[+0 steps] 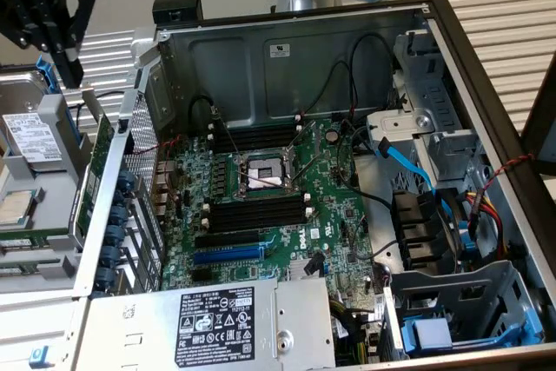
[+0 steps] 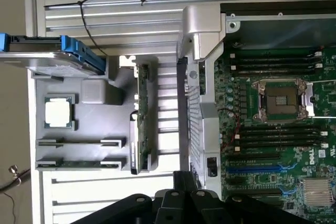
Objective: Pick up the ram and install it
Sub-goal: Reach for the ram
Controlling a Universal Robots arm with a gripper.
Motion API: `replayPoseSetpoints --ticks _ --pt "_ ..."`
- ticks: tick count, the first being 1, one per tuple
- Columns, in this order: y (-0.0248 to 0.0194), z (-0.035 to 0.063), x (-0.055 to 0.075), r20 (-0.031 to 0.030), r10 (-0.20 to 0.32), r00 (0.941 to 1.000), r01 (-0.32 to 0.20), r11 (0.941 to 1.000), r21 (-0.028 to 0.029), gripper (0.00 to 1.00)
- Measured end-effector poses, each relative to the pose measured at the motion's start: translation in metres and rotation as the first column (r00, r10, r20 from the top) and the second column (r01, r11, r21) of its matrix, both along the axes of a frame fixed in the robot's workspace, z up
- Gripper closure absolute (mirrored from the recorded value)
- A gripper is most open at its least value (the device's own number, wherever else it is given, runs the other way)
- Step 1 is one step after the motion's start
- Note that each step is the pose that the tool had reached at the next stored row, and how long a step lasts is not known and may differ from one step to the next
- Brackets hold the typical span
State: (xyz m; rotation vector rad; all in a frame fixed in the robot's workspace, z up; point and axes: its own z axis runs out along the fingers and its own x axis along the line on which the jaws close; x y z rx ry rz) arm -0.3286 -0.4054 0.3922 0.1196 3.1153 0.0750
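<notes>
Jaws pressed together, gripping nothing: the gripper [image 1: 68, 65] hangs at the upper left of the exterior view, over the grey parts tray [image 1: 68, 132]. The ram [image 1: 89, 175] stands on edge in a tray slot below it, untouched, away from the side wall of the open computer case [image 1: 261, 67]. Behind the ram sit a white-labelled hard drive [image 1: 30, 135] and a processor [image 1: 17, 208]. Inside the case, the motherboard [image 1: 347, 215] reads Dell, with black memory slots [image 1: 261, 212] by the socket. The power supply [image 1: 217, 323] sticker is too fine to read.
</notes>
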Motion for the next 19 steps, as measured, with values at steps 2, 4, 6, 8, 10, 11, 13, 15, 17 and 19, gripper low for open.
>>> replayPoseSetpoints --ticks 2,4,6,8,10,11,13,15,17,19 --pt "-0.0005 0.0000 -0.009 -0.0001 0.000 1.0000 0.000 1.0000 -0.0001 0.89" --pt "-0.0007 -0.0001 -0.018 -0.0001 0.000 1.0000 0.000 1.0000 0.0000 0.89" --pt "-0.0009 -0.0001 -0.027 0.0000 0.000 1.0000 0.000 1.0000 0.0000 0.89" --pt "-0.0010 -0.0001 -0.034 -0.0001 0.000 1.0000 0.000 1.0000 -0.0001 0.89" --pt "-0.0010 -0.0002 -0.039 0.0000 0.000 1.0000 0.000 1.0000 0.0000 0.89" --pt "-0.0010 -0.0002 -0.042 -0.0001 0.000 1.0000 0.000 1.0000 -0.0001 0.89" --pt "-0.0010 -0.0003 -0.049 0.0000 0.000 1.0000 0.000 1.0000 0.0000 0.89" --pt "-0.0010 -0.0004 -0.056 -0.0001 0.000 1.0000 0.000 1.0000 -0.0001 0.89" --pt "-0.0010 -0.0005 -0.063 -0.0001 0.000 1.0000 0.000 1.0000 -0.0001 0.89" --pt "-0.0010 -0.0007 -0.071 0.0000 0.000 1.0000 0.000 1.0000 0.0000 0.89"
